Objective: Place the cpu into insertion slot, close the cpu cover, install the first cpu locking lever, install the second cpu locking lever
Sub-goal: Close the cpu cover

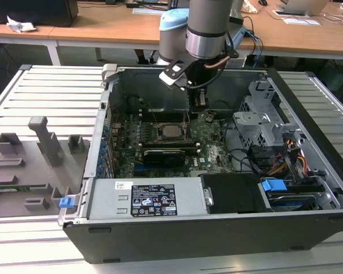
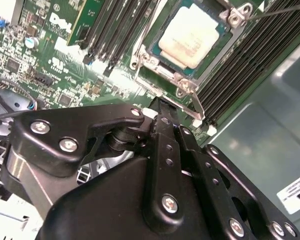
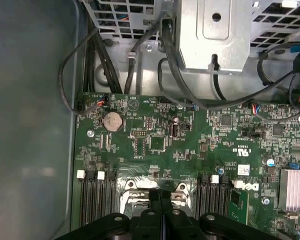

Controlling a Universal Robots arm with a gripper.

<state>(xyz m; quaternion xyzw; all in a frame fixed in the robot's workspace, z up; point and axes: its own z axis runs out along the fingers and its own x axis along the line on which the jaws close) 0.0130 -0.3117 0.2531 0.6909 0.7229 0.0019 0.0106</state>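
The cpu (image 2: 190, 40) lies flat in the insertion slot (image 2: 217, 37), its pale metal top uncovered, and the cpu cover (image 2: 165, 70) is still open. A thin metal locking lever (image 2: 196, 107) runs along the socket's edge. My gripper (image 2: 162, 107) is shut, its black fingers pressed together with their tips just beside that lever. In the exterior view the gripper (image 1: 188, 127) reaches down into the open computer case right next to the cpu (image 1: 171, 130). The first wrist view has the shut fingers (image 3: 155, 200) over the socket's metal edge (image 3: 132, 187).
Long black memory slots (image 2: 115, 30) flank the socket on both sides. A black card (image 1: 166, 154) lies in front of the socket. The metal drive cage (image 1: 263, 123) and cables (image 3: 170, 65) crowd one side. The case wall (image 3: 30, 125) is close. A grey fixture tray (image 1: 34, 160) sits outside.
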